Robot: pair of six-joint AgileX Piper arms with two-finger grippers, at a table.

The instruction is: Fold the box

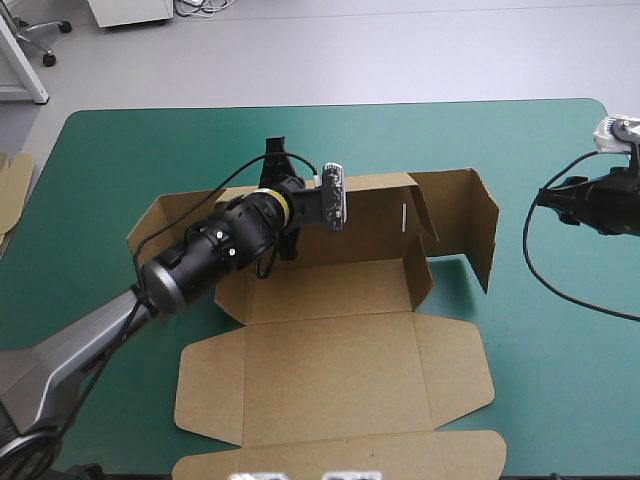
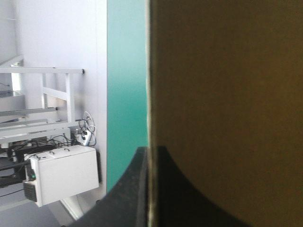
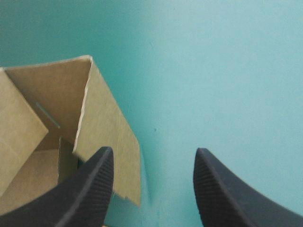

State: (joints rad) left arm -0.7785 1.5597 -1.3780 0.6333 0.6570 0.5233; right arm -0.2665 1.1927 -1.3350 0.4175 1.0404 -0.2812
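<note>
Brown box (image 1: pixel 330 380) on teal-green table (image 1: pixel 560 400)

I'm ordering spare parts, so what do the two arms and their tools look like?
The left arm is a grey tube that becomes a round black wrist with a yellow ring. The right arm is black too. The right tool has two broad, black, fin-shaped, finely ribbed fingers; the left tool shows the same black curves.
</note>
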